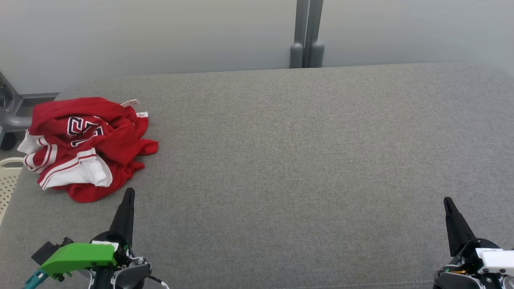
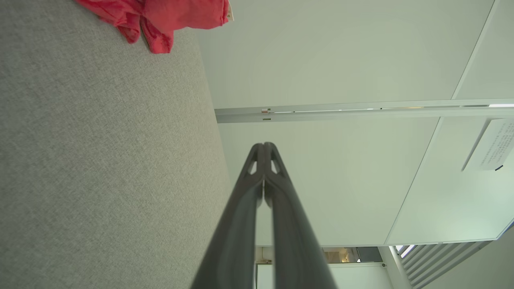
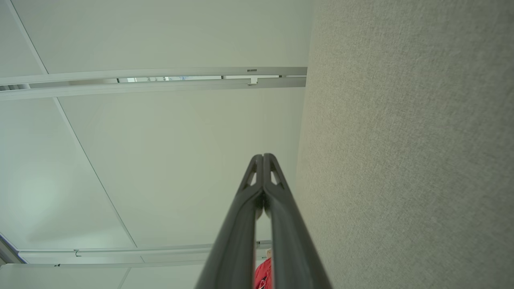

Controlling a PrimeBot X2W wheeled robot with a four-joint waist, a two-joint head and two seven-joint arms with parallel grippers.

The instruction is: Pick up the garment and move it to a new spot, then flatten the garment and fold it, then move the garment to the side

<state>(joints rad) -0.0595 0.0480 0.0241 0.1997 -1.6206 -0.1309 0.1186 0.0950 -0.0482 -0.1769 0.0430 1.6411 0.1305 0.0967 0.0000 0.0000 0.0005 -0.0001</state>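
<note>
Garment [image 1: 82,146]: one red jersey with white panels edged in red stripes. Black-and-white lettering shows on top, and small white tags sit at its far side. Condition: crumpled in a loose heap, lettering partly lost in the folds, one white panel turned toward the near side. Location: far left of the grey fabric surface [image 1: 301,160], close to its left edge.

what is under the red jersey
The crumpled red jersey lies on the grey fabric surface. Whatever the heap covers, including its own lower folds, cannot be seen.
</note>
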